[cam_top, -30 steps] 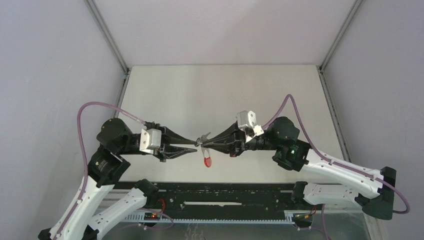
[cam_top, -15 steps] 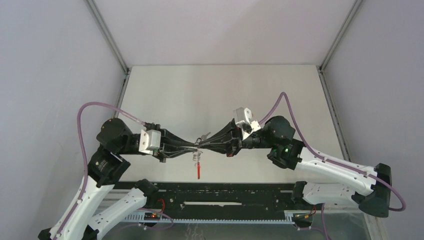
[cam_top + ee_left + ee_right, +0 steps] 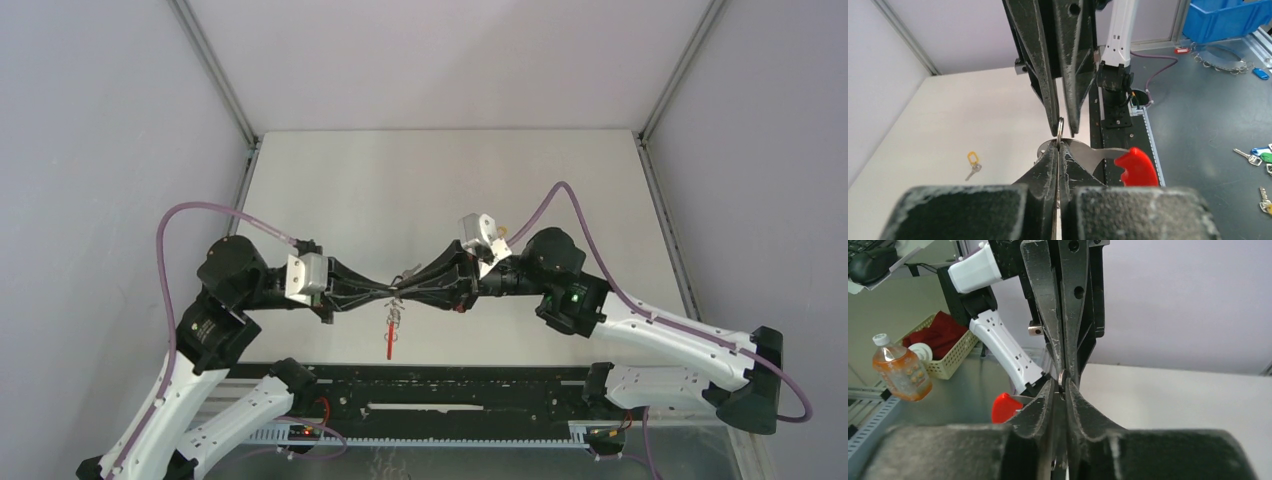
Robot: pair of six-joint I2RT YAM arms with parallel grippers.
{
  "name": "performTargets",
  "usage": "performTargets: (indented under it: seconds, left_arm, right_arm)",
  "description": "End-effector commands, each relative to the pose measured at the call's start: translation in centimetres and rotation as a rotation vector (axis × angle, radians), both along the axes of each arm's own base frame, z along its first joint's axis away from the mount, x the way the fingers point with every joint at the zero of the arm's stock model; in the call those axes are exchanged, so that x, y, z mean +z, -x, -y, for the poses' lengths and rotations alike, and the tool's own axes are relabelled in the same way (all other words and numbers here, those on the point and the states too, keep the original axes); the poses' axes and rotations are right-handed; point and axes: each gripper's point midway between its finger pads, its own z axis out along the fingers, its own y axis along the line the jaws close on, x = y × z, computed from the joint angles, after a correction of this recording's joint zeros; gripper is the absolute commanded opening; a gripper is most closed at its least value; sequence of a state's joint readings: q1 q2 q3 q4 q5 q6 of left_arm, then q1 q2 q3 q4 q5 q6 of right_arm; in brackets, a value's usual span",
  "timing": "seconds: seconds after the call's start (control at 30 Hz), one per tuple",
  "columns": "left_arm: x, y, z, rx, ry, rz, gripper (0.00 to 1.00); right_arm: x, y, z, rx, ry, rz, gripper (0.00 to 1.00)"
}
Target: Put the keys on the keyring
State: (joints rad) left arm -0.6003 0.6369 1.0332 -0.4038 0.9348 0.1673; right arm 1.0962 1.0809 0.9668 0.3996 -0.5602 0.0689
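The left gripper (image 3: 388, 294) and the right gripper (image 3: 408, 291) meet tip to tip above the near part of the white table (image 3: 450, 180), each arm reaching inward from its own side. The keyring (image 3: 390, 338) hangs at this meeting point, clear of the table, with its red plastic band pointing straight down below the fingertips in the top view. In the left wrist view, the left gripper's fingers are pressed fully together on a silver wire ring (image 3: 1060, 134) of the keyring, which stands edge-on above their tips. The red band (image 3: 1134, 167) projects to the right, beside and below those fingers. The right gripper's fingers (image 3: 1040, 75) come down from the top of this view and stand a narrow gap apart, with their tips on either side of the same wire ring. The right wrist view confirms this slim gap, with the ring between the tips. Whether the right gripper's pads touch the ring cannot be determined. One key with a yellow-orange tag (image 3: 972, 162) lies flat on the table, well apart from both grippers and not attached to the keyring.
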Motion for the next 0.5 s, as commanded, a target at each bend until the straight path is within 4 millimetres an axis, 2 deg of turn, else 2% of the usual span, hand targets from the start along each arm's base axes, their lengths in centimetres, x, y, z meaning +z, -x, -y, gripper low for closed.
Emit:
performTargets:
  seconds: [0.0, 0.07, 0.13, 0.27, 0.3, 0.47]
  left_arm:
    - [-1.2, -1.2, -0.2, 0.059, -0.058, 0.014, 0.0]
    - [-2.5, -1.7, -0.4, 0.074, -0.115, 0.008, 0.0]
    - [-3.2, -2.1, -0.5, 0.088, -0.15, -0.008, 0.0]
    - [-3.9, -2.5, -0.4, 0.094, -0.185, -0.04, 0.0]
    - [-3.9, -2.6, -0.4, 0.095, -0.187, -0.041, 0.0]
    - [-3.8, -2.6, -0.3, 0.092, -0.188, -0.046, 0.0]
  right_arm:
    - [0.0, -0.4, 0.8, -0.02, 0.113, 0.003, 0.27]
    - [-0.4, -1.1, 1.2, -0.054, 0.184, 0.034, 0.35]
    - [-1.0, -1.6, 1.3, -0.076, 0.268, 0.044, 0.38]
    - [-0.9, -2.3, 1.2, -0.084, 0.403, 0.067, 0.39]
    - [-1.6, -2.2, 1.4, -0.077, 0.461, 0.062, 0.39]
    - [-2.6, -2.4, 1.2, -0.073, 0.583, 0.086, 0.37]
